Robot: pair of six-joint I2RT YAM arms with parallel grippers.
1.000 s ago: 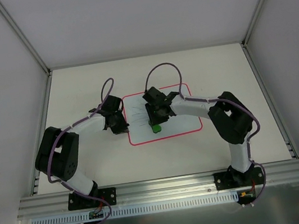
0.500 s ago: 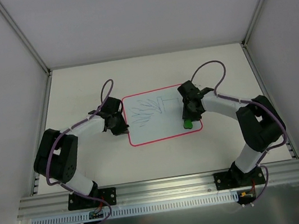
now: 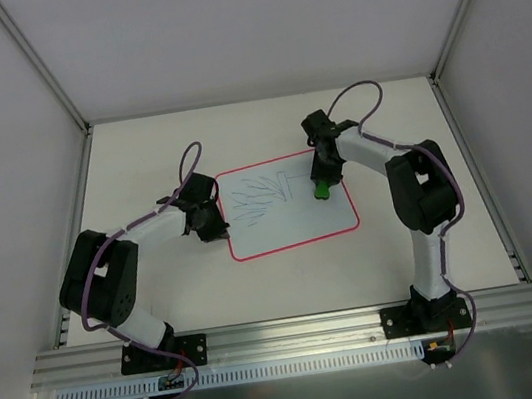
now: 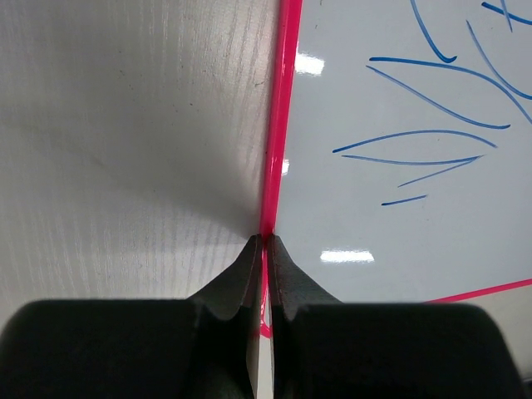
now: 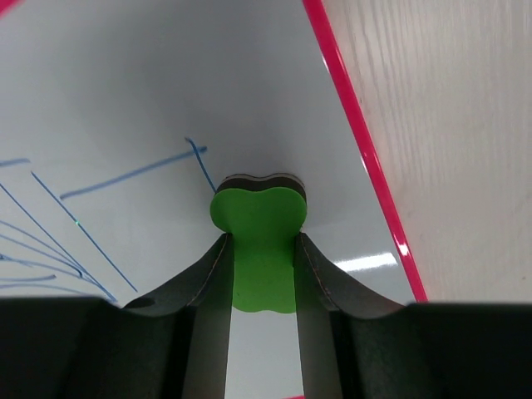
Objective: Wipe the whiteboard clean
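Green eraser (image 5: 258, 249) (in right pincer (image 5: 260, 238)) touches whiteboard (image 5: 141, 91) near rim (image 5: 359, 143).

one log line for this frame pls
left gripper shut, tips at rim of flat red-rimmed whiteboard | right gripper holds green block eraser on board, right side | blue pen scribbles unerased

Bright, even light fell from overhead. Small white glints sat on the whiteboard (image 4: 399, 208). My left fingers (image 4: 237, 287) showed dark and blurred up close, casting soft shadow on the table (image 4: 125, 125).
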